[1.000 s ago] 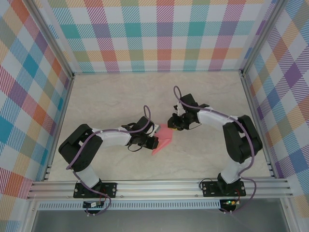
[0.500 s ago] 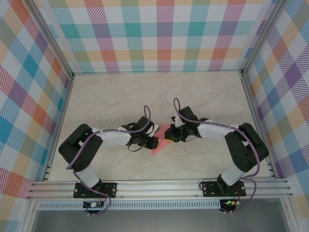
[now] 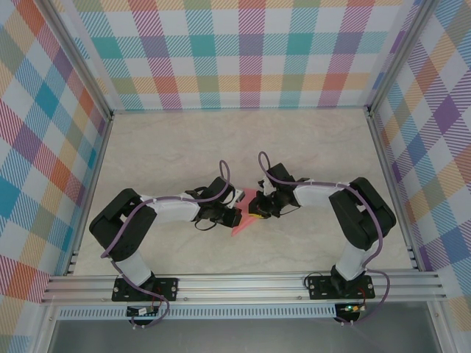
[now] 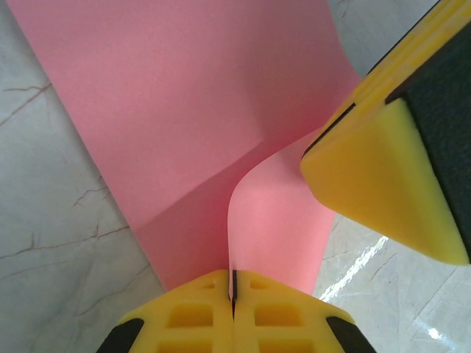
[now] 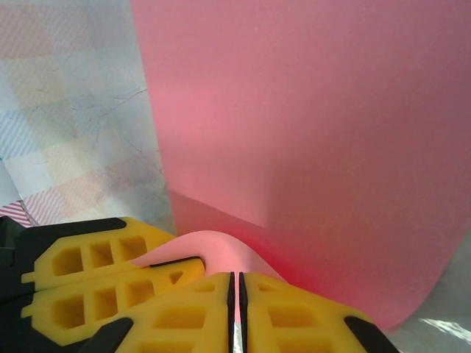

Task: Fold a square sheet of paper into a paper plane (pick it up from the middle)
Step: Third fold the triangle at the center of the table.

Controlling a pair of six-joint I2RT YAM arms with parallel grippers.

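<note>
The square sheet of paper is salmon pink, creased and partly folded, and lies mid-table between both grippers. My left gripper is shut on its near edge; in the left wrist view the paper curls up into the closed jaws of that gripper. My right gripper meets it from the right. Its jaws are slightly open at a raised curl of the paper. The two grippers almost touch: a right finger shows in the left wrist view, left fingers in the right. A paper plane is out of view.
The marble-look tabletop spreads behind and beside the arms. Plaid walls close in the back and both sides. An aluminium rail with both arm bases runs along the near edge.
My right gripper has moved down and to the left, in against the left gripper, and up to the paper. The left arm has stayed still, holding the sheet.
</note>
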